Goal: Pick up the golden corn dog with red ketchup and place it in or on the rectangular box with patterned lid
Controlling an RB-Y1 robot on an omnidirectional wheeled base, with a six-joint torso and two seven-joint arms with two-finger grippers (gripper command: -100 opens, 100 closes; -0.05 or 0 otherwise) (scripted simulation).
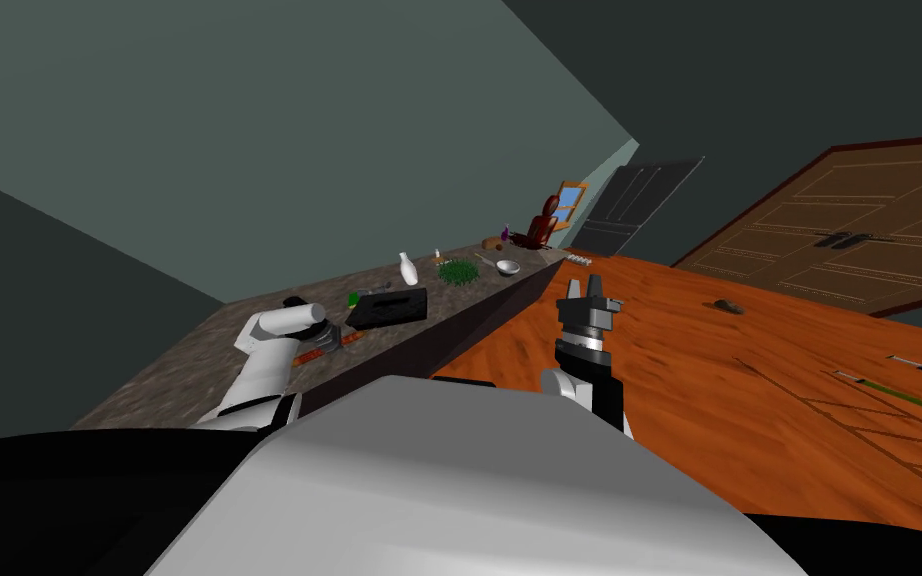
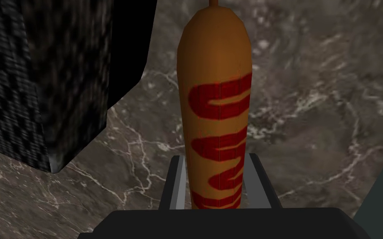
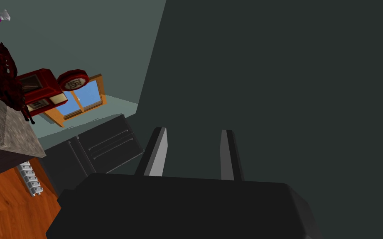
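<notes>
Corn dog (image 2: 215,103) gripped, left pincer (image 2: 216,157); stick (image 2: 214,2) cropped.

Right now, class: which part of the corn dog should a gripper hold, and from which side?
Hold the corn dog across its thick body around the middle, not the thin stick, approaching from above. The body's sides run straight and parallel there, where the left gripper clasps it.

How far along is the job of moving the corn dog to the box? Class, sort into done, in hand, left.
Done: the left end effector is shut on the corn dog, fingers pressing its sides. In hand: the grasp, over the counter beside the box; lifted or not, I cannot tell. Left: setting it on the box and letting go. The right end effector hangs open.
</notes>
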